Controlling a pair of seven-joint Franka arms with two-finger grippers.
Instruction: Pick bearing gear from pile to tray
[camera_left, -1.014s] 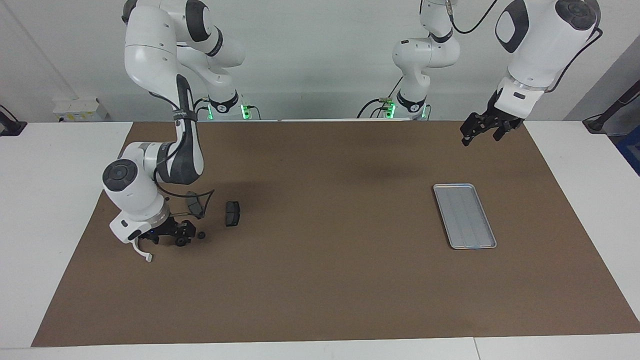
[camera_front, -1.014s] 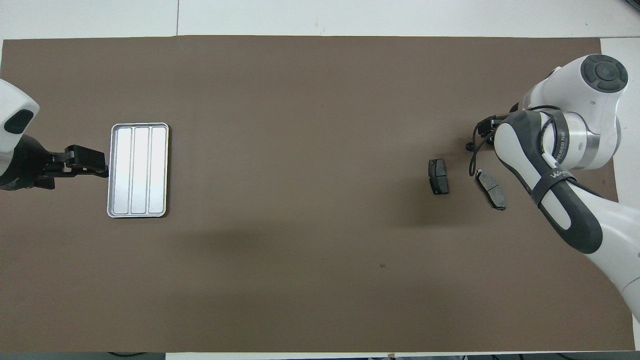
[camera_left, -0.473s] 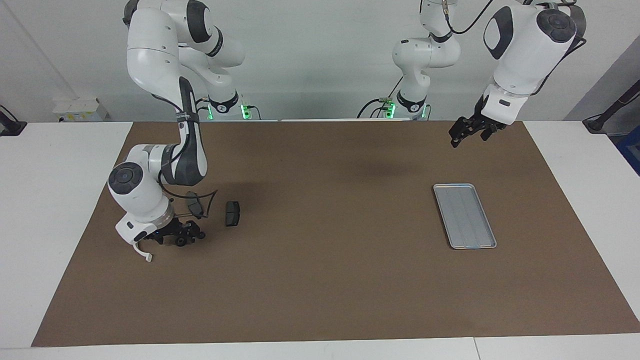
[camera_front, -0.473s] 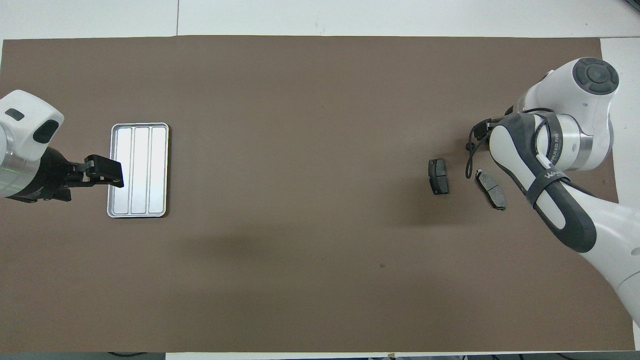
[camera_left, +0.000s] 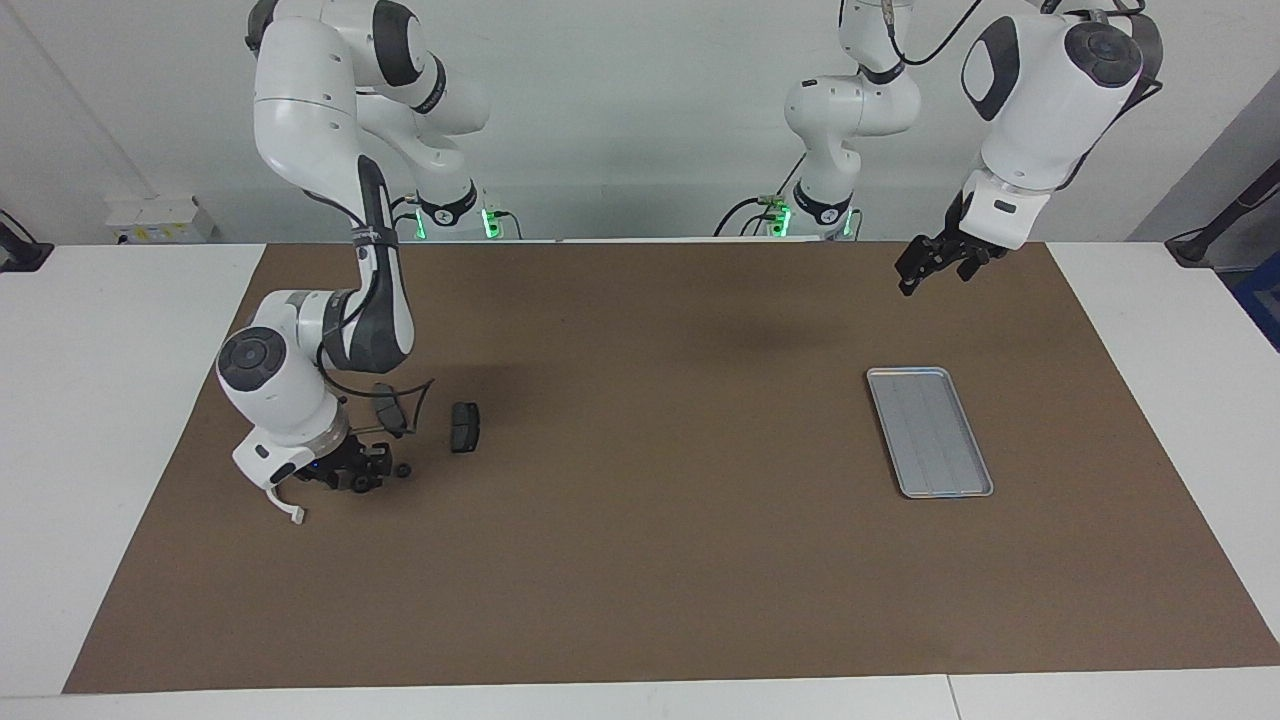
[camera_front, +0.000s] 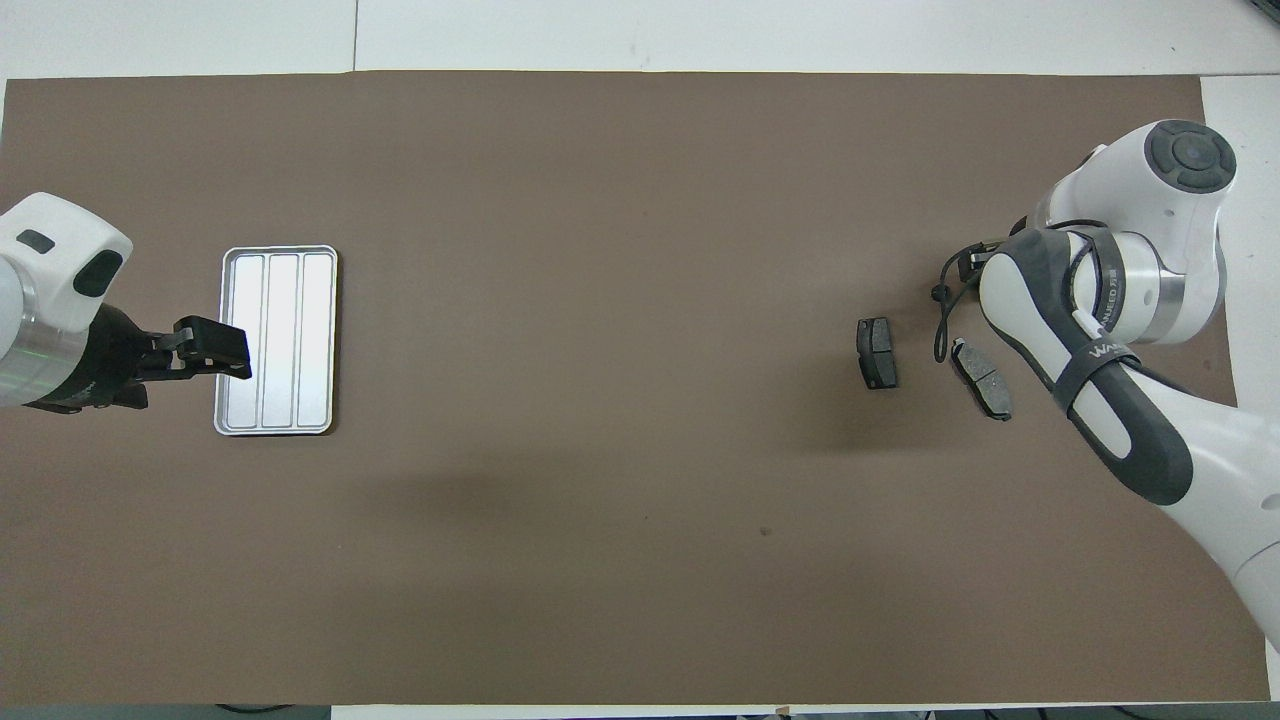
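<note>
The pile lies at the right arm's end of the mat: two dark grey brake pads, a white half-ring bracket and a tiny black round piece. My right gripper is down at the mat between the bracket and that piece; what it touches is hidden. In the overhead view the arm covers it, and the pads show. The silver tray holds nothing. My left gripper hangs raised over the tray's edge.
A brown mat covers most of the white table. A loose black cable from the right arm hangs between the two brake pads.
My left gripper has swung from beside the tray to over its edge. My right hand has shifted slightly at the pile, staying low at the mat.
</note>
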